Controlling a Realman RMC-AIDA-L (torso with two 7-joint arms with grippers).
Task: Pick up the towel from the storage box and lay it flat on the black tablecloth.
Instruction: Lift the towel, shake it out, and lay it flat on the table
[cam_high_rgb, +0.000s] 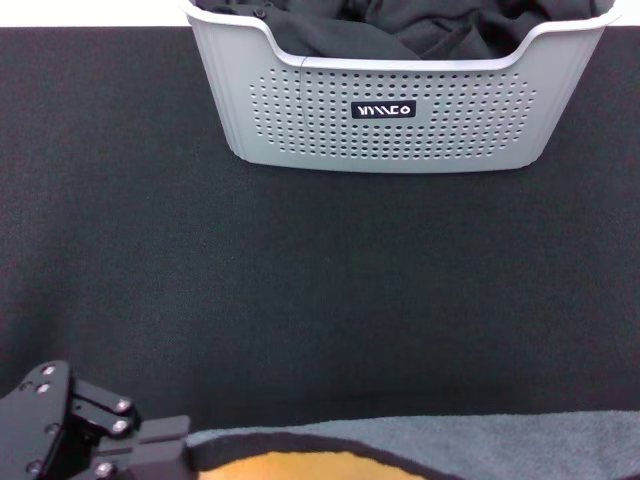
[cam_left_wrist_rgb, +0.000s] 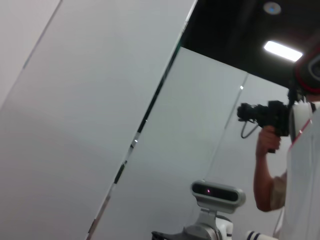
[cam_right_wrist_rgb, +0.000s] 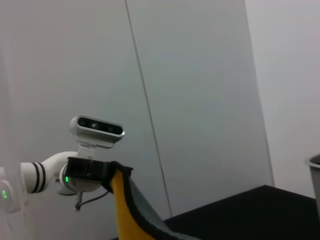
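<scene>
Head view: the storage box (cam_high_rgb: 390, 110), light grey with dot-hole sides and a small black logo plate (cam_high_rgb: 384, 110), stands at the far edge of the black tablecloth (cam_high_rgb: 320, 300), which covers the surface; plain black fabric (cam_high_rgb: 400, 25) lies bunched inside it. The towel (cam_high_rgb: 450, 445) is out of the box, at the near edge of the cloth, its dark grey back uppermost and a patch of its yellow-orange face showing at the lower border. The left pincer (cam_high_rgb: 165, 445) sits at the near left, touching the towel's corner; its fingers are nearly together, closed on the cloth. Right wrist view: a black clamp (cam_right_wrist_rgb: 92, 170) grips the towel's upper corner (cam_right_wrist_rgb: 125, 200), the cloth hanging below it. The right pincer appears in part at the bottom of the left wrist view. Left wrist view: a person with a camera (cam_left_wrist_rgb: 280, 150) stands beside white wall panels (cam_left_wrist_rgb: 100, 125).
</scene>
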